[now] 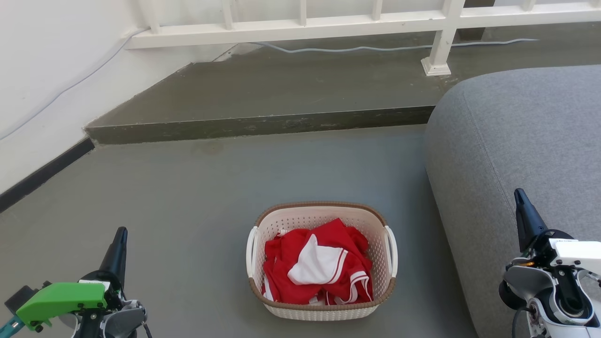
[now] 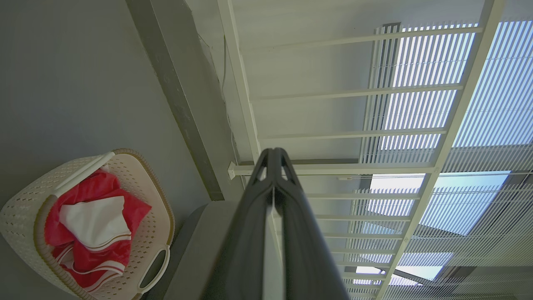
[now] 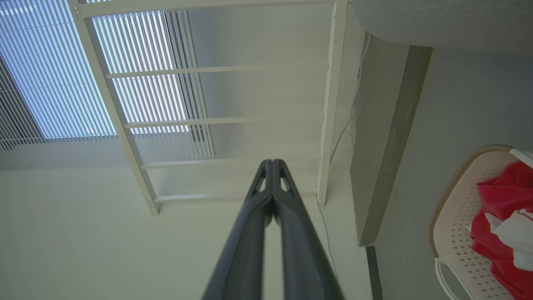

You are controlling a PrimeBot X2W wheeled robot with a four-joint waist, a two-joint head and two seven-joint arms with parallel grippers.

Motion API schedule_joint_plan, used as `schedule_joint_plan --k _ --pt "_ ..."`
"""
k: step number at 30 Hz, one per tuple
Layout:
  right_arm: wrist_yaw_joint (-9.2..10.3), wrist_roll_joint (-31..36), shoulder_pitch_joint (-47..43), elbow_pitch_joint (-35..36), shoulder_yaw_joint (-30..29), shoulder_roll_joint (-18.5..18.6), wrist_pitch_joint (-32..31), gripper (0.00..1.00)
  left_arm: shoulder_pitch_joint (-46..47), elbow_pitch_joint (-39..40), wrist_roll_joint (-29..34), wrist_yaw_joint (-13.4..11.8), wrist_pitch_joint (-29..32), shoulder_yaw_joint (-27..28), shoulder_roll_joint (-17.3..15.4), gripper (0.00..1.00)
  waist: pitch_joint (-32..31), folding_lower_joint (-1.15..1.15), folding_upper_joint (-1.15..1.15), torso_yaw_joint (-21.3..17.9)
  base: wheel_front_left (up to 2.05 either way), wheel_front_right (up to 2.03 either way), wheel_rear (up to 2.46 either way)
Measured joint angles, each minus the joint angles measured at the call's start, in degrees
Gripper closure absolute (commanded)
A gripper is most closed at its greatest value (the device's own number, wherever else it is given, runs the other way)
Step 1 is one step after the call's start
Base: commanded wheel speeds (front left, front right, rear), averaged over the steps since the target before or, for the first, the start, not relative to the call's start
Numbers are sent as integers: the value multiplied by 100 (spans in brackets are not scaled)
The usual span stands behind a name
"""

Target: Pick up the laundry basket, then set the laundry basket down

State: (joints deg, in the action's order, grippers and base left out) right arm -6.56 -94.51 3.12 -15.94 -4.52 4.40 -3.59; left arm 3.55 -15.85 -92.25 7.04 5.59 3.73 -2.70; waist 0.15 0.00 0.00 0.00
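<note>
**A:** The laundry basket [image 1: 324, 313] sits flat on the grey floor [image 1: 188, 197], red-and-white clothes [image 1: 281, 277] inside, just beside the grey sofa [image 1: 516, 131].

**B:** The left gripper [image 1: 121, 234] and right gripper [image 1: 520, 197] hang well apart from it, one on each side, jaws pressed together on nothing.

**A:** That fits a basket awaiting its lift, or one set back down.

**B:** Any carry, I'd say, wants both white handles [image 1: 391, 251] taken evenly and the basket kept level. There's a raised step [image 1: 263, 124] and a white railing [image 1: 300, 28] behind.
</note>
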Motion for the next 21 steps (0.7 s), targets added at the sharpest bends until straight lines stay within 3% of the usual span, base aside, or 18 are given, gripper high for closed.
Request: schedule_joint_plan --k 21 --pt "-15 0 1 -16 -5 -12 -7 100 0 0 1 0 0 2 1 100 0 0 0 0 0 0 0"
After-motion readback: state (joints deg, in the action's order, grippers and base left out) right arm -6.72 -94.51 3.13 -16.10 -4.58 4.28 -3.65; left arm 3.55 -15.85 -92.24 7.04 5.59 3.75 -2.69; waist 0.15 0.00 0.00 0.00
